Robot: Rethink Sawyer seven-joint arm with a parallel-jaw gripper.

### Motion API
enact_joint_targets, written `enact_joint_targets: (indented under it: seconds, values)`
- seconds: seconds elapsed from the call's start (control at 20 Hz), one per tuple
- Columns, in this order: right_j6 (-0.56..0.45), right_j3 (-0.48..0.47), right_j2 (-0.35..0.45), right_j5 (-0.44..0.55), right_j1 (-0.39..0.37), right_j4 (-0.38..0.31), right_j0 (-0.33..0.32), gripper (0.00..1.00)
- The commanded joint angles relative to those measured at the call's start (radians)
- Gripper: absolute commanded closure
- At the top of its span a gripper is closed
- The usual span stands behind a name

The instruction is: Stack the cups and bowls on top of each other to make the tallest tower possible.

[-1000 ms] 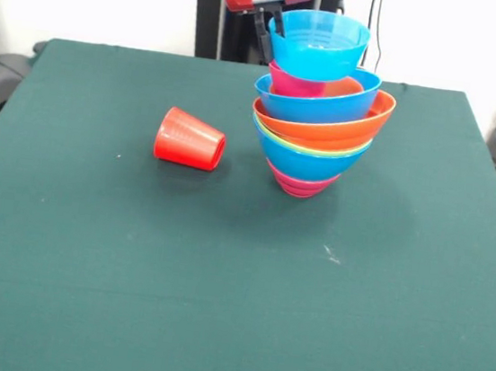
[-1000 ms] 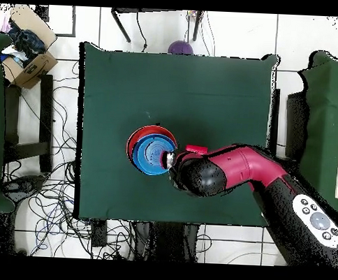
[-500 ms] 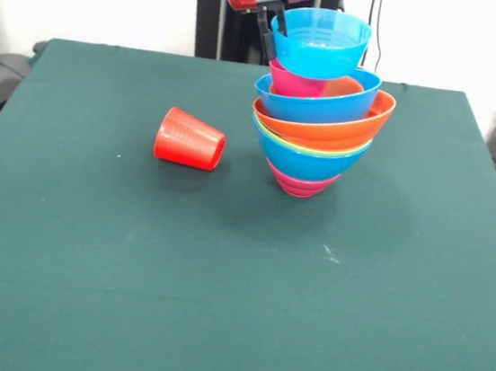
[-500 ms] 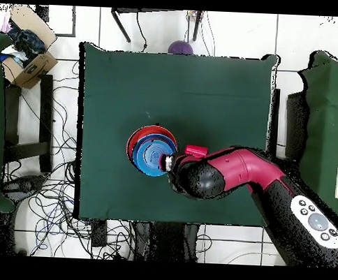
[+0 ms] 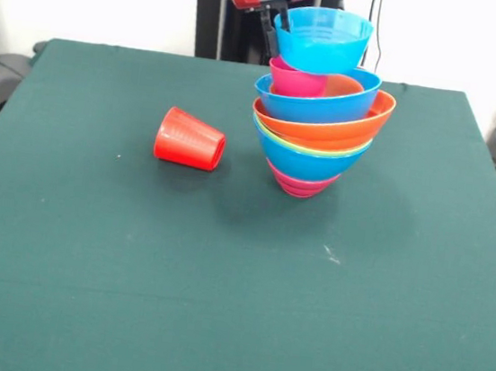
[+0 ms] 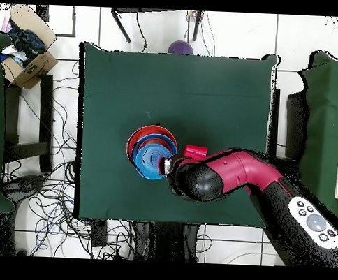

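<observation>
green table (image 5: 86, 247): the gripper (image 5: 278, 17) seems clamped on the light blue bowl's (image 5: 322, 39) rim above the tower (image 5: 318, 131), pink cup (image 5: 297, 78) beneath; lower it level and centred.

The stacked round bowls (image 5: 316, 112) look like smooth glossy plastic, the top light blue bowl (image 5: 321, 39) slightly translucent; the red-orange tapered cup (image 5: 190, 139) is plastic with a duller sheen; the dark green table cover (image 5: 217, 290) looks like matt cloth, faintly scuffed near its middle
</observation>
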Motion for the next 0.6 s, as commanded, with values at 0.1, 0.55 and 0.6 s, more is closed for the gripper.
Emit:
enact_joint_targets:
  seconds: [0.1, 0.55, 0.6]
  values:
    - [-0.223, 0.064, 0.012, 0.019, 0.0, -0.1, 0.001, 1.0]
    - [-0.222, 0.073, 0.012, 0.008, -0.008, -0.113, -0.014, 1.0]
    - [-0.221, 0.074, 0.012, 0.005, -0.01, -0.114, -0.016, 1.0]
